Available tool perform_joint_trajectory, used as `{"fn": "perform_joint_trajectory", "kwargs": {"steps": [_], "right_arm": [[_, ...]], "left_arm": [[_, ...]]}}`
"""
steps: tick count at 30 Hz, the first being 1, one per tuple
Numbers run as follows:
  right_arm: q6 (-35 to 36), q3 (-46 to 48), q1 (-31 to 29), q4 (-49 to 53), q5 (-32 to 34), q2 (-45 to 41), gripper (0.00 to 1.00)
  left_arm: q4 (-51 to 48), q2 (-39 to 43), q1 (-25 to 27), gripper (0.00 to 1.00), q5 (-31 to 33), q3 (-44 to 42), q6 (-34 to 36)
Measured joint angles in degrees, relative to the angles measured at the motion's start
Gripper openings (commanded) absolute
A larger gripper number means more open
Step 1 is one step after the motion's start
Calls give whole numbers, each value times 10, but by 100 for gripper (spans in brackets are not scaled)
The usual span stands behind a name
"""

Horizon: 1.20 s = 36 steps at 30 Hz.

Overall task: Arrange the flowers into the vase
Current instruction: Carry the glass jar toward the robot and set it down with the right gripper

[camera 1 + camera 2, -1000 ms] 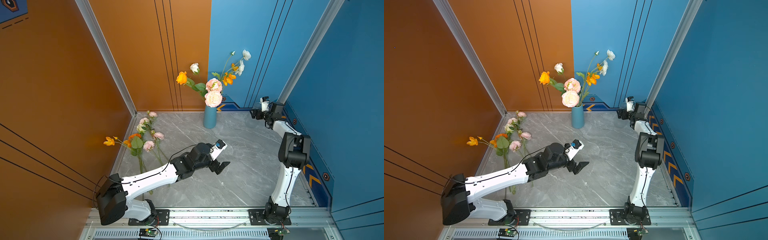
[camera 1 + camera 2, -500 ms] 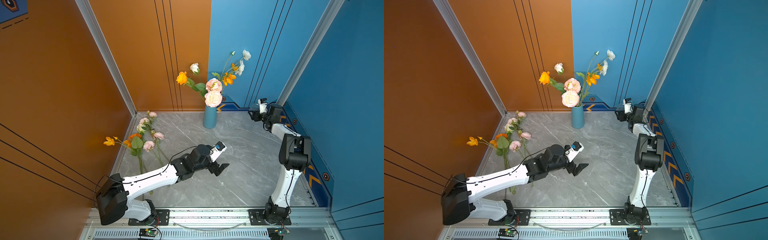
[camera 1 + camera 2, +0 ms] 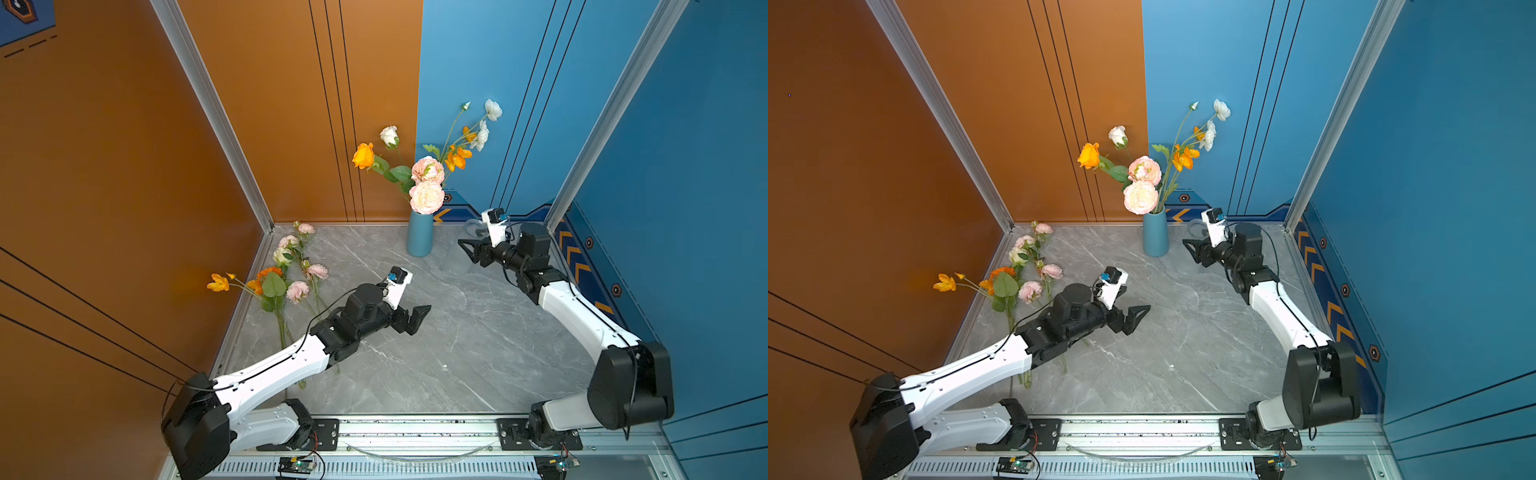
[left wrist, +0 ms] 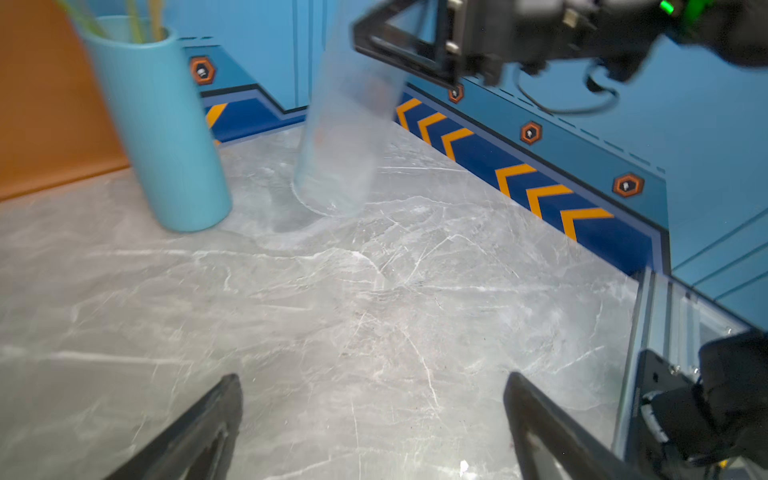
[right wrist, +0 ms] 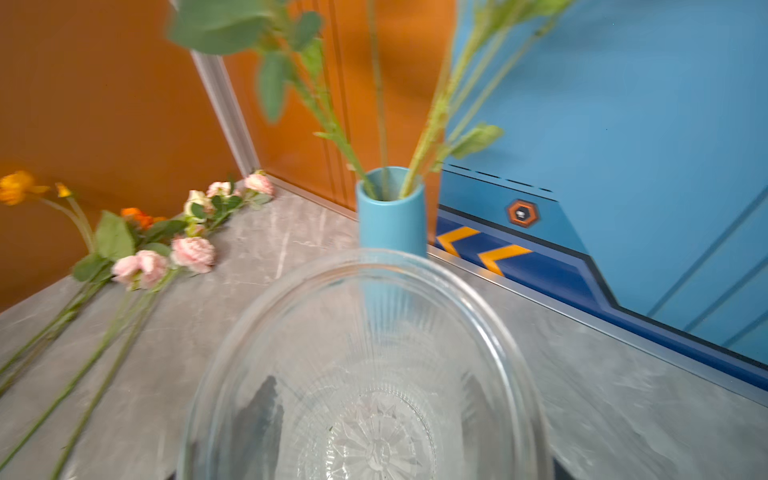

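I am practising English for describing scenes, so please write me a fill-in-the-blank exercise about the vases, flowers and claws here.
1. The vase that holds flowers is ___ in colour.
2. The loose flowers lie on the table beside the ___ wall.
3. The left claw is open and holds ___.
4. The right claw grips the clear vase, which holds ___ flowers.

Missing words: blue; orange; nothing; no

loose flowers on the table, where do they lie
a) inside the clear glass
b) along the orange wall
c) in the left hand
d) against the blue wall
b: the loose flowers lie on the table along the orange wall, while the left hand is open and empty.
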<state>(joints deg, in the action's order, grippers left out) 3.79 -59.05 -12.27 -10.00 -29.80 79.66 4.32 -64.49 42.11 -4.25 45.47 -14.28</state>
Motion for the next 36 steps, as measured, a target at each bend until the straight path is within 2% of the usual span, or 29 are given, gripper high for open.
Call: {"fn": "perform_joint_trajectory", "kwargs": {"steps": [4,8,15,19,25,36], "right_arm": [[-4,44,-72,14,13,-47,54],[-8,69,-129,40,34,-73,54],[-9,100,-228,58,84,-92,56],[-11,127,-273,58,120,-97,56],[-21,166,-324,40,167,-96,56],[-23,180,-350,-6,212,-76,58]], "left_arm": [[-127,62,-75,100,-23,42,-63],[-241,104,-118,100,-98,80,-97],[-380,112,-141,99,-205,97,-122],[-423,131,-151,99,-229,97,-124],[-446,151,-169,98,-226,90,-132],[-458,153,-174,98,-219,85,-141]]}}
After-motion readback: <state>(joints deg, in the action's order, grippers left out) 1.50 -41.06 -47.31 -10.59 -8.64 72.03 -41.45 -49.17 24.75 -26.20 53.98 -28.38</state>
